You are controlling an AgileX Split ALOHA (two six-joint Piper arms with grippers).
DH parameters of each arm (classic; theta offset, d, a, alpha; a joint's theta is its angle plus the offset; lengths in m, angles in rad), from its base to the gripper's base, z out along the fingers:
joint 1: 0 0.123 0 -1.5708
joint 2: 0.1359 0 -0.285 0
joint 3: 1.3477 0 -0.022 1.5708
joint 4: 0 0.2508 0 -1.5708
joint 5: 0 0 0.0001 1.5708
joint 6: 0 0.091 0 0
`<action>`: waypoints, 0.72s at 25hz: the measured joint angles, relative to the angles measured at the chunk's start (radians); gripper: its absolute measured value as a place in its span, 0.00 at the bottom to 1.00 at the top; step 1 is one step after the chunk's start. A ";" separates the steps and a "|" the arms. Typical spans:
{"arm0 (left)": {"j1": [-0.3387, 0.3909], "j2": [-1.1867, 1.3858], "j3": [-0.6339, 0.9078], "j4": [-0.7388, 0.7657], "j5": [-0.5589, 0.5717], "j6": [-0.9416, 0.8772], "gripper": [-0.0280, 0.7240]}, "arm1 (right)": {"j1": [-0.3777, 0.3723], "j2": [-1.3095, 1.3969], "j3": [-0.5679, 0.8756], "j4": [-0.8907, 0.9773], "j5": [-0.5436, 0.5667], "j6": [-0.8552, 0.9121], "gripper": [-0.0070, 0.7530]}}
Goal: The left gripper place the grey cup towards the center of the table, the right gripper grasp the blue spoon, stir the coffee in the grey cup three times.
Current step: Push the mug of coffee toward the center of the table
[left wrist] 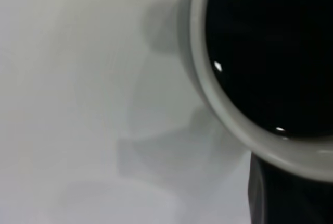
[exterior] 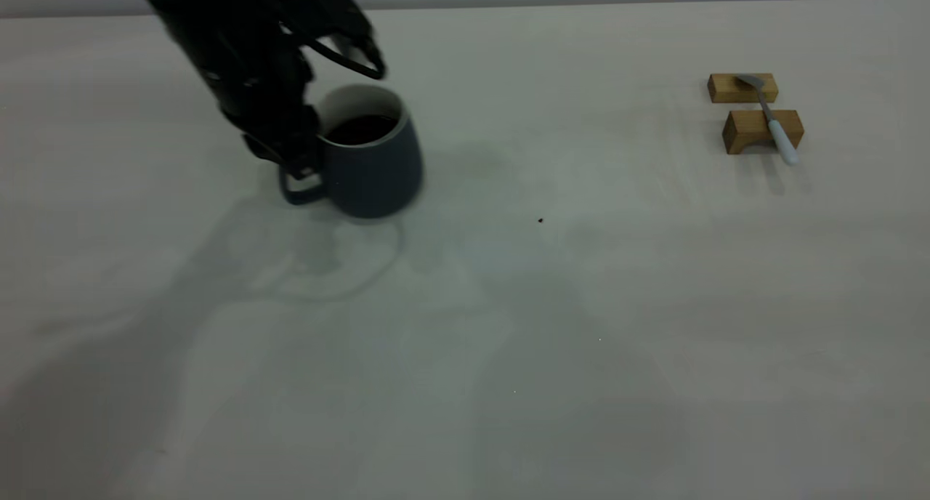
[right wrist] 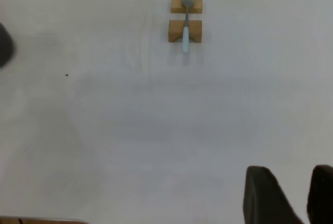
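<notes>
You see the grey cup (left wrist: 208, 104) partly covered at nine o'clock; its handle (exterior: 301, 187) sits half hidden.

Open off-white table (exterior: 552, 355) stretches across the centre and front, broken only by a tiny dark speck (exterior: 540, 220). At the exterior view's left, the left gripper (exterior: 301, 162) and its black arm crowd the handle side of the grey cup (exterior: 372, 167), closing that approach; the cup's right flank and its coffee (exterior: 361, 128) (seen from above) stand unobstructed. Far right, two wooden blocks (exterior: 752, 111) prop the blue spoon (exterior: 774, 122) off the surface, with bare tabletop on every side. The right gripper (right wrist: 289, 195) hangs over empty tabletop, well apart from the blocks.
</notes>
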 joint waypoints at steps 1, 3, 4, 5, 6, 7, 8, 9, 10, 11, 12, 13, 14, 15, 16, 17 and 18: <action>-0.016 0.002 -0.005 0.000 0.001 0.000 0.31 | 0.000 0.000 0.000 0.000 0.000 0.000 0.33; -0.043 0.008 -0.020 0.000 0.000 0.000 0.31 | 0.000 0.000 0.000 0.000 0.000 0.000 0.33; -0.053 0.015 -0.033 0.000 0.000 0.000 0.31 | 0.000 0.000 0.000 0.000 0.000 0.000 0.33; -0.062 0.023 -0.047 -0.001 0.000 -0.005 0.31 | 0.000 0.000 0.000 0.000 0.000 0.000 0.33; -0.071 0.034 -0.065 -0.003 0.000 -0.011 0.31 | 0.000 0.000 0.000 0.000 0.000 0.000 0.33; -0.077 0.046 -0.085 -0.003 0.000 -0.017 0.31 | 0.000 0.000 0.000 0.000 0.000 0.000 0.33; -0.084 0.056 -0.101 -0.004 0.000 -0.024 0.31 | 0.000 0.000 0.000 0.000 0.000 0.000 0.33; -0.093 0.071 -0.124 -0.004 0.000 -0.032 0.31 | 0.000 0.000 0.000 0.000 0.000 0.000 0.33; -0.097 0.083 -0.140 -0.004 0.000 -0.037 0.31 | 0.000 0.000 0.000 0.000 0.000 0.000 0.33; -0.103 0.092 -0.159 -0.004 0.000 -0.041 0.31 | 0.000 0.000 0.000 0.000 0.000 0.000 0.33; -0.110 0.102 -0.176 -0.004 0.000 -0.044 0.31 | 0.000 0.000 0.000 0.000 0.000 0.000 0.33; -0.117 0.112 -0.195 -0.004 0.000 -0.045 0.31 | 0.000 0.000 0.000 0.000 0.000 0.000 0.33; -0.125 0.122 -0.216 -0.004 0.000 -0.047 0.31 | 0.000 0.000 0.000 0.000 0.000 0.000 0.33; -0.132 0.131 -0.230 -0.004 0.000 -0.047 0.31 | 0.000 0.000 0.000 0.000 0.000 0.000 0.33; -0.138 0.137 -0.242 -0.004 0.000 -0.048 0.31 | 0.000 0.000 0.000 0.000 0.000 0.000 0.33; -0.146 0.143 -0.255 -0.004 0.000 -0.048 0.31 | 0.000 0.000 0.000 0.000 0.000 0.000 0.33; -0.153 0.147 -0.264 -0.006 0.002 -0.048 0.31 | 0.000 0.000 0.000 0.000 0.000 0.000 0.33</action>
